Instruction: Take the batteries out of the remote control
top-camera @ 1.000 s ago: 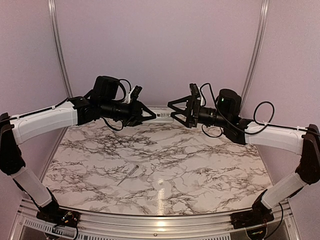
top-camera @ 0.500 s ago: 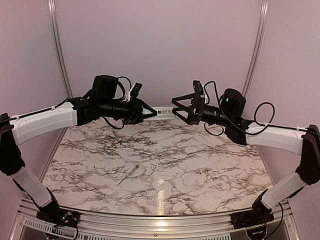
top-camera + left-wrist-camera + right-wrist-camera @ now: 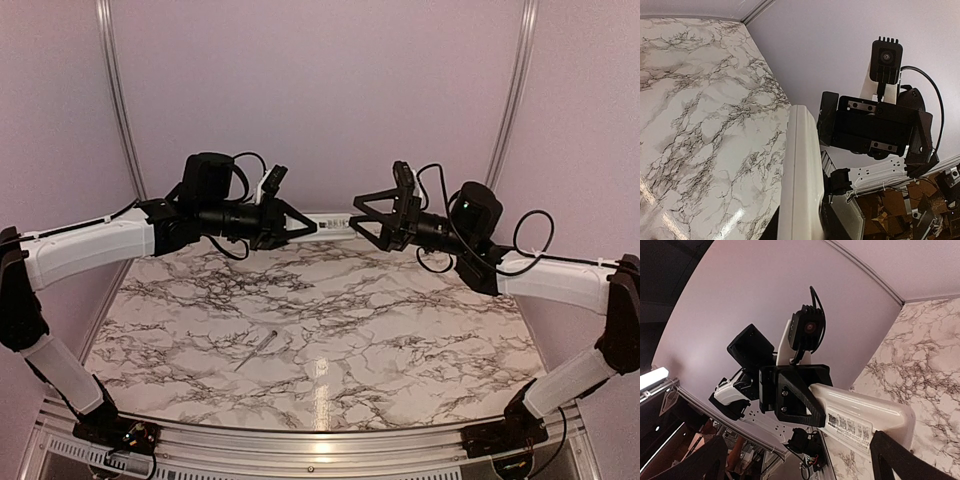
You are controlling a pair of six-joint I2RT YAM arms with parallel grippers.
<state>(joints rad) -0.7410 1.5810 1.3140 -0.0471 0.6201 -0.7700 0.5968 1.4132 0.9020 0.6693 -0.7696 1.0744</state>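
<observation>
We see the left tool (image 3: pixel 300 226) holding the remote control (image 3: pixel 330 226) tight by one end. It is up in the air, over the far side of the marble surface (image 3: pixel 400 330). The remote's free end points at the right tool (image 3: pixel 363 226), whose fingers are spread wide, close by. We cannot tell if they touch. A thin pale stick (image 3: pixel 258 350) lies on the surface.

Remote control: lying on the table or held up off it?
Held up: the left gripper is shut on one end of the remote control, which juts out level, clear of the table.
</observation>
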